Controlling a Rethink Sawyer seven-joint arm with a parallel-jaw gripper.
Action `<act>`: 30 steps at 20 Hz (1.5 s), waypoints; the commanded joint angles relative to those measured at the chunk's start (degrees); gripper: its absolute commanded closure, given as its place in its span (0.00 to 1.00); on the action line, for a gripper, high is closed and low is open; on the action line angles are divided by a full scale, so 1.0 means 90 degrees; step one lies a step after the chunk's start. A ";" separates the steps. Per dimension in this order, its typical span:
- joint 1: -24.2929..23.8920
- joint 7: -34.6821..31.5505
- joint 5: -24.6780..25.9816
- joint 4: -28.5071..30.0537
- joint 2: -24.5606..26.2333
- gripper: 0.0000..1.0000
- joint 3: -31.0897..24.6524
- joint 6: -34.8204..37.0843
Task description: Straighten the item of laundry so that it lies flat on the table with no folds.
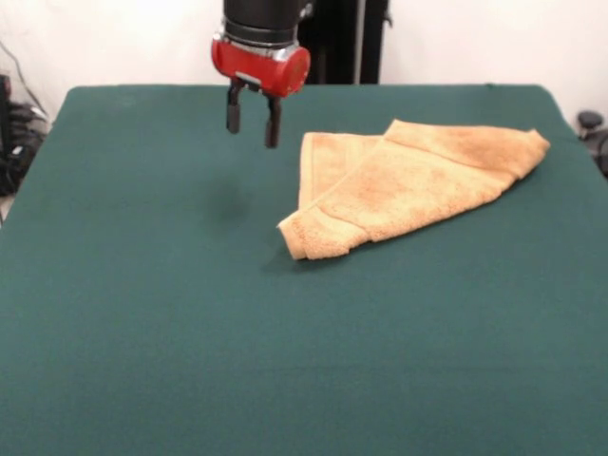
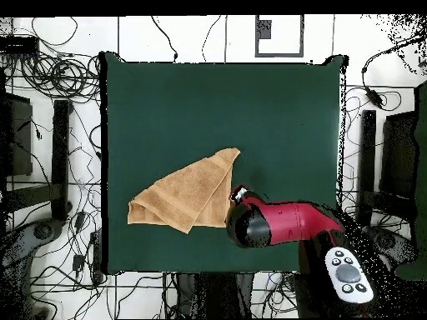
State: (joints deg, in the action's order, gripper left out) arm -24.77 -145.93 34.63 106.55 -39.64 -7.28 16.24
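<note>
Front view: gripper (image 1: 253,122) hangs above the table (image 1: 142,332), its two dark fingers (image 1: 233,112) spread w/ a clear gap btwn them, nothing pinched, tips clear of the cloth. Towel (image 1: 408,185) lies just beside the gripper on the pic's right, not touching it, folded over itself into a rough triangle w/ one corner pointing twd the camera. Overhead view: red arm (image 2: 292,223) sits right next to the towel's (image 2: 188,196) edge, towel still doubled over w/ a diagonal fold.
</note>
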 commanded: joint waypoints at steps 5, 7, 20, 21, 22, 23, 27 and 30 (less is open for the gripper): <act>-0.0212 0.1515 0.0569 -0.0150 0.0061 0.00 -0.1139 0.0556; -0.0180 0.1428 0.0705 -0.0151 0.0048 0.00 -0.1115 0.0449; -0.0297 0.1327 0.0864 -0.0162 0.0070 0.00 -0.1300 0.0552; -0.0311 0.1340 0.0865 -0.0165 0.0076 0.00 -0.1318 0.0566; -0.0325 0.1353 0.0866 -0.0167 0.0082 0.00 -0.1336 0.0580; -0.0332 0.1357 0.0865 -0.0167 0.0082 0.00 -0.1345 0.0583; -0.0361 0.1395 0.0853 -0.0169 0.0073 0.00 -0.1389 0.0620; -0.0431 0.1446 0.0796 -0.0159 0.0128 0.00 -0.1491 0.0678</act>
State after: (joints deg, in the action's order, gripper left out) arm -28.02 -145.93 39.69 106.54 -39.68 -12.76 16.24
